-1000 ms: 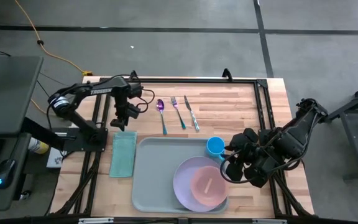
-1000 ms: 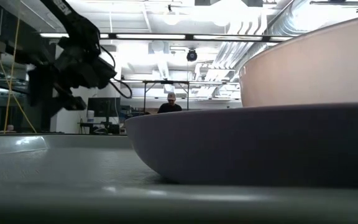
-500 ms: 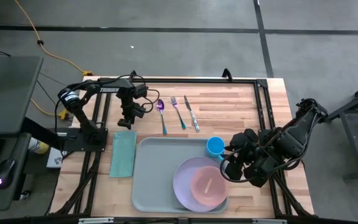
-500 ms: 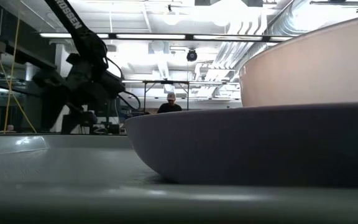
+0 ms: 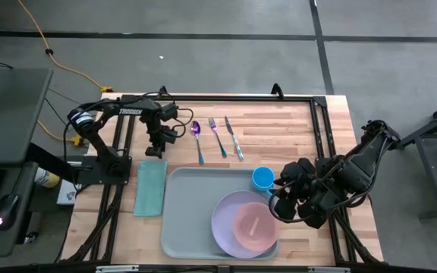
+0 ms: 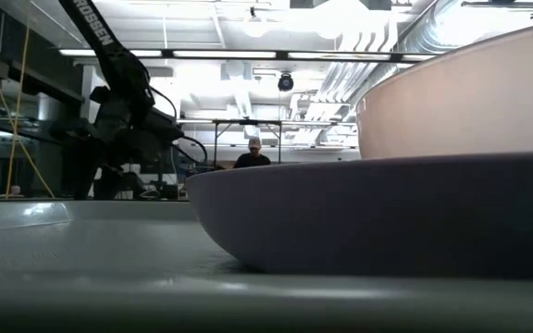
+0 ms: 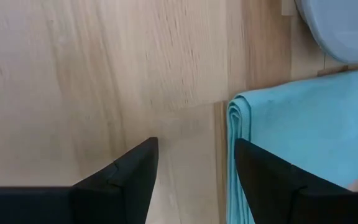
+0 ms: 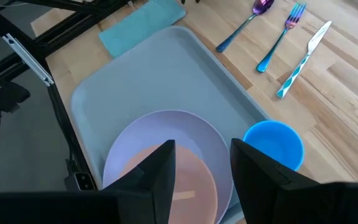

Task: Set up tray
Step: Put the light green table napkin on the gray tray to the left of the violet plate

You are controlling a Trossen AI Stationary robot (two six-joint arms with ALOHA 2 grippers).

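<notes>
The pale grey-blue tray (image 5: 192,216) lies flat on the near middle of the table. A lavender plate (image 5: 230,212) with a pink bowl (image 5: 253,225) in it sits on the tray's right half. A blue cup (image 5: 262,178) stands at its far right corner. My right gripper (image 8: 201,165) is open and hovers near the blue cup. My left gripper (image 7: 194,162) is open too. It points down just beyond the far end of the folded teal cloth (image 7: 291,143), which lies flat left of the tray.
A purple-bowled spoon (image 5: 197,140), a fork (image 5: 217,136) and a knife (image 5: 234,138) lie side by side on the wood beyond the tray. Bare wood (image 5: 294,125) stretches to their right. In the low view the plate (image 6: 368,213) fills the foreground, and a person shows far behind.
My left arm has swung a little toward the table's right and far side. Its gripper has come down lower, near the cloth's far end. The right arm, the tray and the dishes have stayed where they were.
</notes>
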